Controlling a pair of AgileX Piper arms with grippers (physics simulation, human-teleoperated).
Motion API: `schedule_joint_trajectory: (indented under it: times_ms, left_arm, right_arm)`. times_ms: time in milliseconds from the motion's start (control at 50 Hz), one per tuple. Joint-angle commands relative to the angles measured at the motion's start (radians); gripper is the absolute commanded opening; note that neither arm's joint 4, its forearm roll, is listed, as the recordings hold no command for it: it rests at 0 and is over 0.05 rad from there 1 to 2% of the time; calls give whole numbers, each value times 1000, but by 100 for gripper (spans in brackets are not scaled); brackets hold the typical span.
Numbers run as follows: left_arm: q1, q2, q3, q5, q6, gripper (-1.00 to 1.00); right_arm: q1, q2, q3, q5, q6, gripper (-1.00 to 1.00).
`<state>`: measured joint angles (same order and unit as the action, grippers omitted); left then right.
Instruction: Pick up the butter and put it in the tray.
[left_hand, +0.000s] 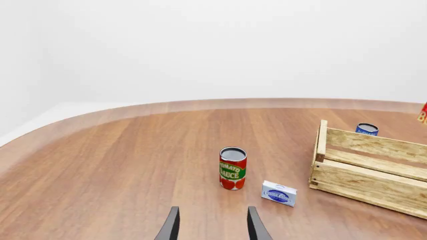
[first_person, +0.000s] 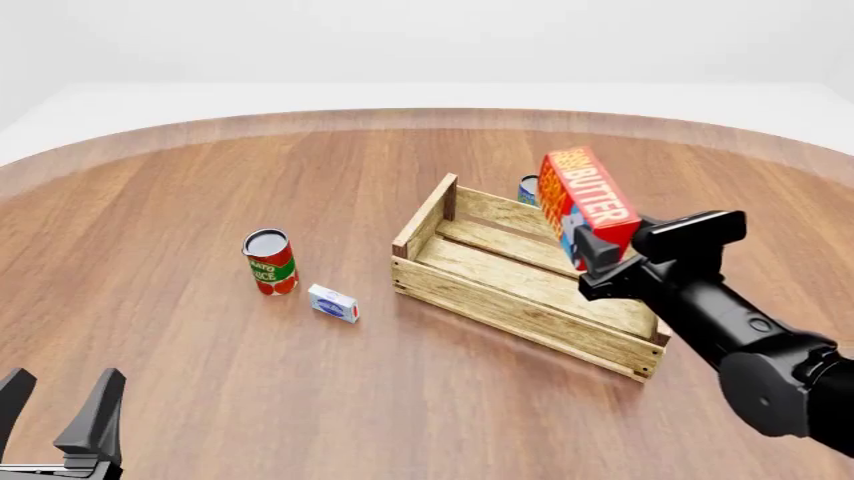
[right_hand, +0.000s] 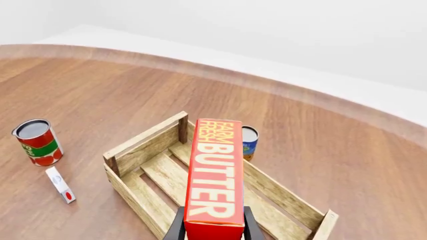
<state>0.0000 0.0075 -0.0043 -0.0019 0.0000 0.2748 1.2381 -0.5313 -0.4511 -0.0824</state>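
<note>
Left wrist view: left tool (left_hand: 212, 225) spread wide, nothing between its fingers, low over the bench (left_hand: 120, 165). Ahead stand a tomato sauce can (left_hand: 232, 168), a small white-and-blue box (left_hand: 279, 193) just beside it, then the tray (left_hand: 363, 170).

Front view: right tool (first_person: 601, 262) clamps the butter (first_person: 587, 205), lifted and tilted above the tray's (first_person: 514, 305) far side. A blue can (first_person: 530, 189) stands behind the tray.

Right wrist view: butter (right_hand: 215, 172) gripped at its near end, hanging over the tray's slats (right_hand: 143, 192).
</note>
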Motion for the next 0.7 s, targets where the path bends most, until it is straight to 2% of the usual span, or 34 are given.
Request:
schedule_joint_trajectory:
  times_ms: [20,700]
  left_arm:
    - [0,0,0,0,0,100]
    - [0,0,0,0,0,100]
  right_arm:
    - [5,30,-29,-21,19,-100]
    - [9,126,-54,-65,22,-100]
